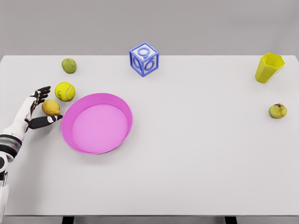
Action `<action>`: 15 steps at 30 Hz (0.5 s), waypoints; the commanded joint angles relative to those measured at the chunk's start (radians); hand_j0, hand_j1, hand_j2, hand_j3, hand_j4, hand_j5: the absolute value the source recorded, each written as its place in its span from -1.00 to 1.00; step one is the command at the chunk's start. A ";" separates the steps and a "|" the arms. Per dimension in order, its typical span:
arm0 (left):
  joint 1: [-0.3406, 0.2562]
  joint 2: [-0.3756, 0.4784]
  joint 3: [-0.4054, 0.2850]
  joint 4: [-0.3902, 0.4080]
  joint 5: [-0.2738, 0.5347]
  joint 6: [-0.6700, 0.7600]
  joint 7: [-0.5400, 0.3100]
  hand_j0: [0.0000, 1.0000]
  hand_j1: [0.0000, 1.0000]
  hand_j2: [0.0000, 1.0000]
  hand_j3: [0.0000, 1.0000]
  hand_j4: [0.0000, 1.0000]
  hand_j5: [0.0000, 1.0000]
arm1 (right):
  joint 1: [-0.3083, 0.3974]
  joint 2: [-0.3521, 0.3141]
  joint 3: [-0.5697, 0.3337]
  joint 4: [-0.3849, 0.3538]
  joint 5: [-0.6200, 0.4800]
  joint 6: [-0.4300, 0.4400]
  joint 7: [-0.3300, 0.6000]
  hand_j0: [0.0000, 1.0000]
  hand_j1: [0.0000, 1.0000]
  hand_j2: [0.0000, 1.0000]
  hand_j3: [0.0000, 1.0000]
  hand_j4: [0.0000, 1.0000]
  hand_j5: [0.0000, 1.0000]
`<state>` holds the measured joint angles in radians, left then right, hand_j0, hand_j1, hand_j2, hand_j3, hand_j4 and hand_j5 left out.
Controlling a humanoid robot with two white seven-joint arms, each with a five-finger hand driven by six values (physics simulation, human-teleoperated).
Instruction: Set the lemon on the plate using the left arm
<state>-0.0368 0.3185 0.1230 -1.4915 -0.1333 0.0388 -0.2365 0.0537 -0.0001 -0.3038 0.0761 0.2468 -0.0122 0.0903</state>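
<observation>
White table bears: pink plate, lemon, tennis ball, lime, blue block, yellow cup, pear

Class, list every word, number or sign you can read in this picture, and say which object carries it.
"9" on the upper face of the blue number block.
"6" on its front right face, by its look; it may be a turned 9.
The block's left face has a raised figure too unclear to read.
No writing shows on the pink plate, lemon or yellow cup; the tennis ball has small dark print, too small to read.

Only legible marks — the digits 9 and 6 on the blue cube, nothing else readable.
</observation>
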 commanded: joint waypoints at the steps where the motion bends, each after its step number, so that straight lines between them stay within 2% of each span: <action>1: 0.000 0.001 0.000 0.004 0.003 0.000 0.000 0.74 0.74 0.74 0.74 0.74 0.74 | 0.000 0.000 0.000 0.001 0.000 0.000 0.000 1.00 1.00 1.00 1.00 1.00 1.00; 9: 0.000 0.001 -0.002 0.004 0.008 -0.002 0.000 0.46 0.46 0.46 0.46 0.46 0.46 | 0.000 0.000 0.000 0.001 0.000 0.000 0.000 1.00 1.00 1.00 1.00 1.00 1.00; 15: 0.000 0.001 -0.002 0.004 0.009 -0.005 0.000 0.40 0.40 0.40 0.40 0.40 0.40 | 0.000 0.000 0.000 -0.001 0.000 0.000 0.000 1.00 1.00 1.00 1.00 1.00 1.00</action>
<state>-0.0368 0.3184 0.1213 -1.4871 -0.1278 0.0352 -0.2365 0.0537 -0.0001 -0.3038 0.0760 0.2468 -0.0122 0.0903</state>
